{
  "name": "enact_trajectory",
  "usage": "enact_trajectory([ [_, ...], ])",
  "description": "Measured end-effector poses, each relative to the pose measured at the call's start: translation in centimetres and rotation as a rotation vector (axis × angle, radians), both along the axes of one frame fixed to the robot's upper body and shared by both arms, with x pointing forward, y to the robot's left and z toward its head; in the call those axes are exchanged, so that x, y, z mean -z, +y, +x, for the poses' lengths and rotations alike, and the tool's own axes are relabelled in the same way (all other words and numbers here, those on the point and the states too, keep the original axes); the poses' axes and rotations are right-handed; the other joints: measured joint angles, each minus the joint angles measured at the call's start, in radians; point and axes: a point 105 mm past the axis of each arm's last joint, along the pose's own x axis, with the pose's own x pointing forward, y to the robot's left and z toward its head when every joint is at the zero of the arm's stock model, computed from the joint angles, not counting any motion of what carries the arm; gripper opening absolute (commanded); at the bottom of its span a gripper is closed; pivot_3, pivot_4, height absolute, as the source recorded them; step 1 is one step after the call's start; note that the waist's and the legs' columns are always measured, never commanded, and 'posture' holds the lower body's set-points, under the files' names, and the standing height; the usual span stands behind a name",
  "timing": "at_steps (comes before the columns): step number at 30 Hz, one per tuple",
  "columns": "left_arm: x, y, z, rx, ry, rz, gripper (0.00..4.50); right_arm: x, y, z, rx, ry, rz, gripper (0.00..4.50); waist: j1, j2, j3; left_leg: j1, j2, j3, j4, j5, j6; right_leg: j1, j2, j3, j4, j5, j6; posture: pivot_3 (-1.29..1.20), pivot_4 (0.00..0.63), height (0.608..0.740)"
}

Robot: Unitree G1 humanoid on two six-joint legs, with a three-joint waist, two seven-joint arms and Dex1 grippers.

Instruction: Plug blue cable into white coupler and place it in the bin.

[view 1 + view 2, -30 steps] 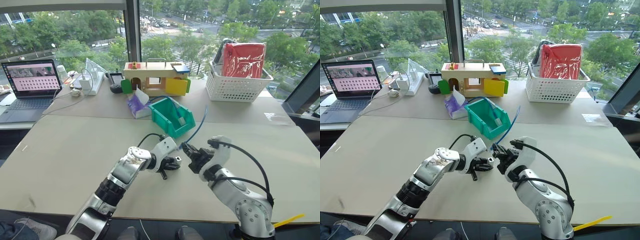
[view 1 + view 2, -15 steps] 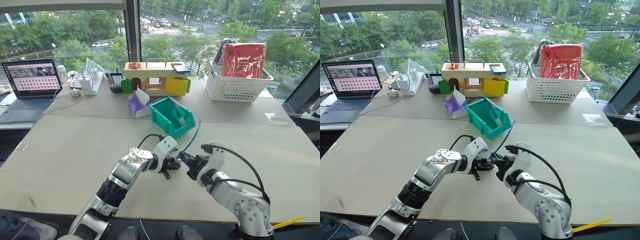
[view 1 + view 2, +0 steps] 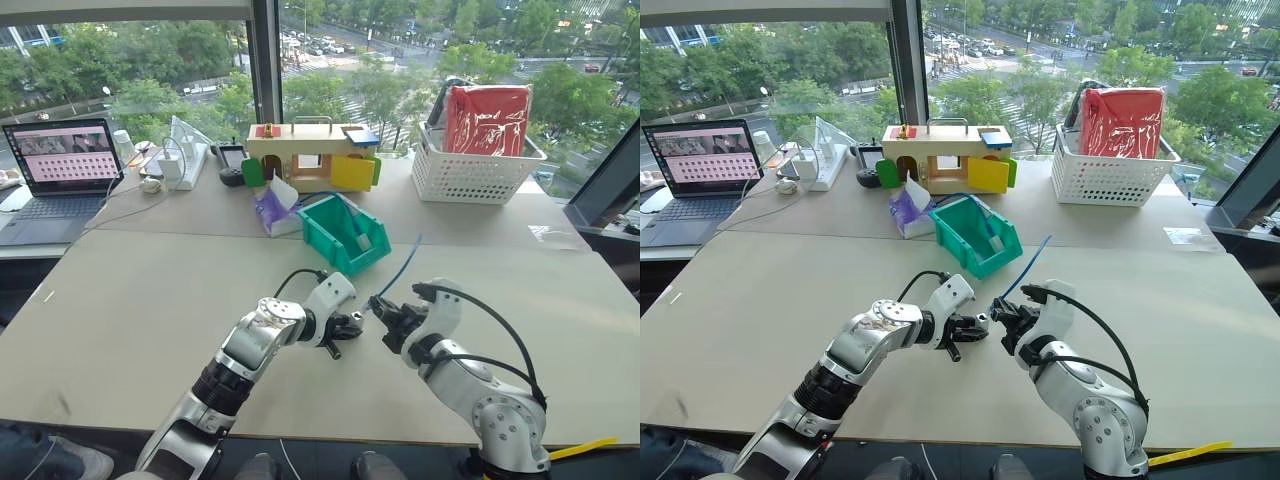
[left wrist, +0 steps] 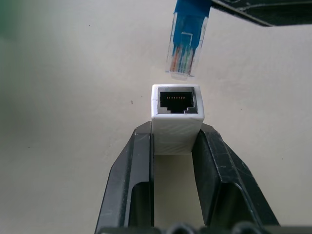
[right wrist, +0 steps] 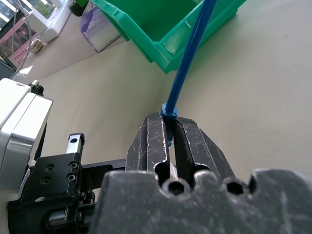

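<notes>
Beyond the tool, across the table [image 3: 130,300], we see an open laptop [image 3: 62,165] at far left, a wooden toy house [image 3: 312,157] near centre, a purple packet [image 3: 274,210] beside it, and a white lattice basket [image 3: 470,170] holding a red bag [image 3: 487,120] at far right.

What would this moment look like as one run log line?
left gripper: shut on white coupler | right gripper: shut on blue cable | plug: just outside socket, not inserted | bin: behind

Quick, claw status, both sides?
Left claw: closed on the coupler, socket facing out.
Right claw: closed on the cable by its plug end; the plug is not yet in the socket.
</notes>
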Motion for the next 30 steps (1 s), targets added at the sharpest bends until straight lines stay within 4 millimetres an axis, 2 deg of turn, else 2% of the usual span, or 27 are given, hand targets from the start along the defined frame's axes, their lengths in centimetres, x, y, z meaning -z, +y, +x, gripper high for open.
enact_trajectory([
  [15, -0.01, -0.04, 0.05, -0.011, 0.005, -0.01, 0.63, -0.19, 0.42, -0.01, -0.014, -0.008, 0.023, 0.0, 0.001, 0.0, 0.0, 0.0, 0.0, 0.0, 0.0, 0.0, 0.0, 0.0, 0.0, 0.0, 0.0, 0.0, 0.0, 0.0, 0.15, 0.735],
  [30, 0.01, -0.06, 0.05, -0.026, 0.02, -0.015, 0.63, 0.58, 0.52, -0.19, -0.031, 0.04, 0.012, 0.0, 0.002, 0.0, 0.0, -0.001, 0.0, -0.001, 0.0, 0.0, 0.0, 0.0, 0.0, 0.0, -0.001, -0.001, 0.001, 0.0, 0.15, 0.735],
])
